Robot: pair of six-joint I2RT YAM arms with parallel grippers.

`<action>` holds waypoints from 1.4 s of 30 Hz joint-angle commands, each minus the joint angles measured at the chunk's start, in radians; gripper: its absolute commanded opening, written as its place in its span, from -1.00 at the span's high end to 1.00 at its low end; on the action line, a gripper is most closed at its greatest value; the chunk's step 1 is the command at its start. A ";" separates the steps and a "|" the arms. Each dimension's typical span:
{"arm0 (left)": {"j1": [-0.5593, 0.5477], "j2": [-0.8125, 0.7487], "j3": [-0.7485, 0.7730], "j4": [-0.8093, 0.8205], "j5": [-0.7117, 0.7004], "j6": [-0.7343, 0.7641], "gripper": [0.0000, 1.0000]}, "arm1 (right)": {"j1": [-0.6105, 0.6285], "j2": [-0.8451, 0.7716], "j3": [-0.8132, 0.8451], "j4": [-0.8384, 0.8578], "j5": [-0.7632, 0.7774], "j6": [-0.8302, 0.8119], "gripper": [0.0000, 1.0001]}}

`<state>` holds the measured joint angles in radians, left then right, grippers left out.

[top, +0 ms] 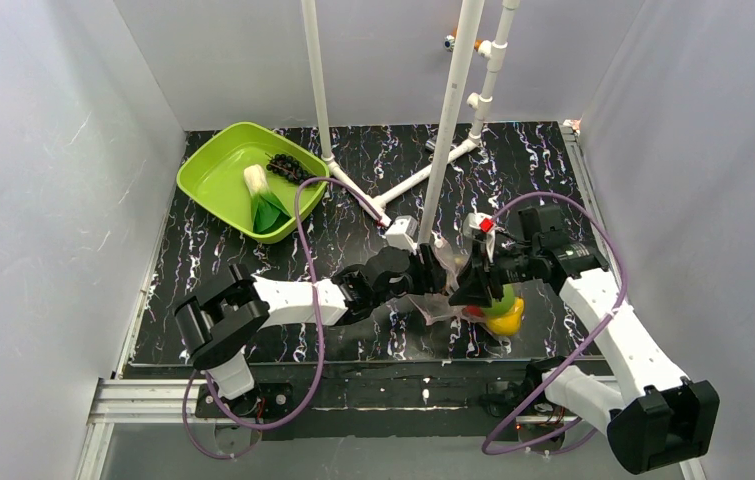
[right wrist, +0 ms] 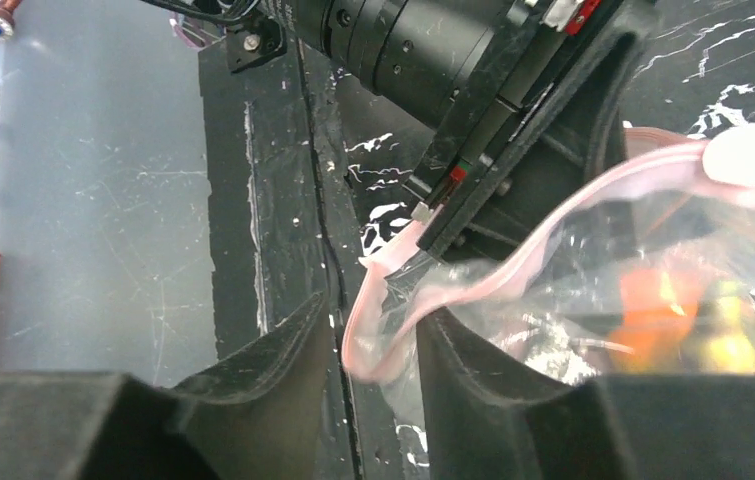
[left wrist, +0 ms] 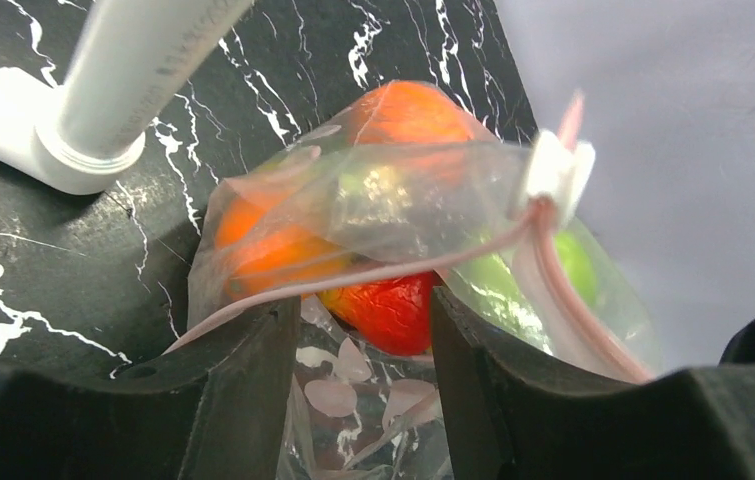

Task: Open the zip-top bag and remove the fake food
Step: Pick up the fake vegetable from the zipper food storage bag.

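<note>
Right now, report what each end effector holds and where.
Right end effector: open, nothing held; the zip-top bag's pink strip hangs loose between its fingers. Left end effector: bag film between its fingers, grip cannot be told.

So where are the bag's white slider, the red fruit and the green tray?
white slider [left wrist: 553,170]: left wrist view, its middle.
red fruit [left wrist: 388,312]: left wrist view, shiny front.
green tray [top: 215,172]: top view, bare floor.

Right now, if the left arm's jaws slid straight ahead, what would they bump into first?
The zip-top bag: its pink zip strip crosses just ahead of the left jaws, with clear film between them. Behind sits a red piece, though depth is hard to judge.
</note>
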<state>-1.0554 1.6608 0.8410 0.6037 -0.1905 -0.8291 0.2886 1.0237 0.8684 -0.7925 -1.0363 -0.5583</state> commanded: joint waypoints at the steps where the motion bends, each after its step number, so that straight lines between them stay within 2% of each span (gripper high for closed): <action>1: 0.007 -0.016 0.019 0.044 0.029 0.035 0.01 | -0.072 -0.059 0.079 -0.080 -0.083 -0.043 0.04; 6: 0.015 -0.026 0.014 0.043 0.041 0.035 -0.02 | -0.208 -0.125 0.110 -0.132 -0.127 -0.082 -0.04; 8: 0.020 -0.031 0.004 0.058 0.057 0.034 -0.06 | -0.261 -0.155 0.089 -0.056 -0.088 0.006 -0.04; 10: 0.028 -0.033 -0.002 0.077 0.082 0.032 -0.08 | -0.304 -0.167 0.051 0.082 0.028 0.158 -0.06; 12: 0.036 -0.033 -0.006 0.112 0.116 0.029 -0.08 | -0.326 -0.152 0.014 0.216 0.243 0.265 -0.09; 15: 0.045 -0.020 0.002 0.136 0.143 0.021 -0.14 | -0.318 -0.058 0.032 0.233 0.331 0.288 -0.07; 20: 0.049 0.008 0.045 0.077 0.127 -0.005 -0.24 | -0.182 0.129 0.137 0.184 0.491 0.259 0.04; 25: 0.059 0.046 0.078 0.020 0.097 -0.051 -0.26 | -0.158 0.261 0.172 0.160 0.530 0.265 0.06; 31: 0.065 0.103 0.132 -0.021 0.099 -0.078 -0.26 | -0.124 0.293 0.151 0.161 0.517 0.261 0.01; 33: 0.066 0.124 0.149 -0.055 0.088 -0.105 -0.19 | -0.120 0.306 0.145 0.158 0.517 0.261 0.02; 35: 0.067 0.142 0.157 -0.048 0.089 -0.124 -0.13 | -0.117 0.312 0.140 0.157 0.522 0.261 0.09; 38: 0.067 0.167 0.164 -0.007 0.103 -0.137 -0.09 | -0.114 0.314 0.140 0.155 0.528 0.261 0.33; 42: 0.068 0.178 0.171 0.045 0.117 -0.132 -0.01 | -0.111 0.314 0.139 0.153 0.534 0.261 0.54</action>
<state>-0.9909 1.8362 0.9730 0.5957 -0.0708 -0.9546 0.1707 1.3369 0.9932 -0.6357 -0.5140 -0.2974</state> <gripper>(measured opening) 0.522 0.271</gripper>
